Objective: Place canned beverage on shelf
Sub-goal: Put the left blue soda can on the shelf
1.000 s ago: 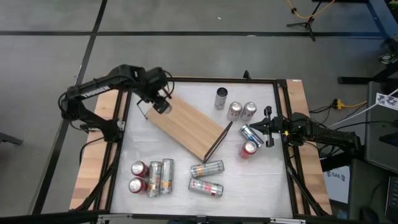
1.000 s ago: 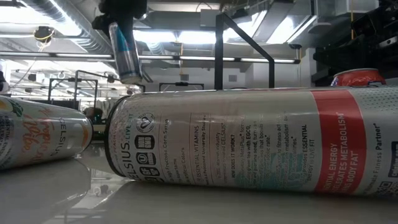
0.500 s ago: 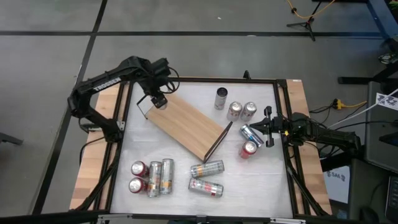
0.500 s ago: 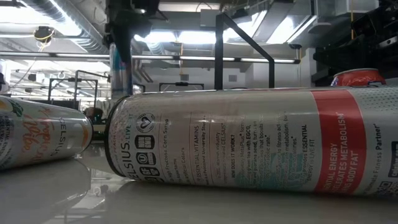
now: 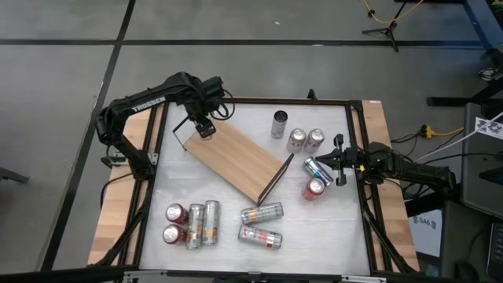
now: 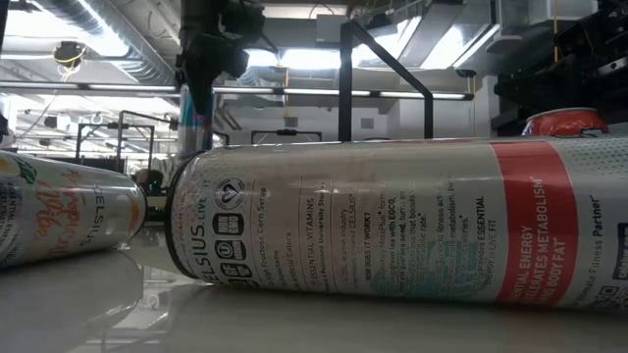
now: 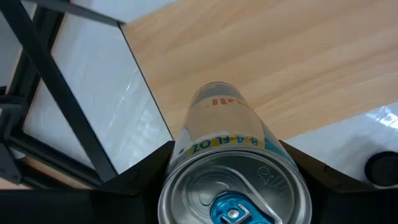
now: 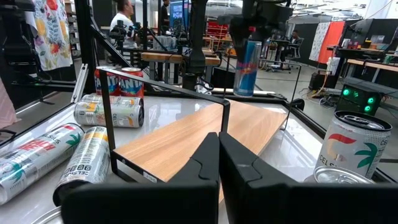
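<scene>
A slim blue-and-silver can (image 8: 247,67) is being held upright by the left gripper (image 5: 206,126), whose jaws are clamped on the can's upper body; in the left wrist view the can's top with its blue tab (image 7: 233,196) is being framed by dark fingers (image 7: 146,173) on both sides. The can is being carried over the far-left end of the shelf (image 5: 234,160), just above the light-brown board; whether its base is touching the wood cannot be told. The shelf is being seen lying at a slant across the white table (image 5: 330,228), with a thin black frame leg (image 8: 166,128) at each end.

The right gripper (image 5: 339,161) is being kept well above the table beside the shelf's right end, its jaws pressed together with nothing between them. Just beside that gripper, a blue can (image 5: 316,169) is lying on its side and a red can (image 5: 313,189) is standing upright. Beyond the shelf's right end, three cans are standing upright: a dark one (image 5: 280,123) and two silver ones (image 5: 305,141).

In front of the shelf, a group of four cans (image 5: 191,223) is being seen near the table's left edge, and two more cans (image 5: 261,225) are lying on their sides to the right of that group. In the low view, a large lying can (image 6: 392,224) is filling most of the foreground.
</scene>
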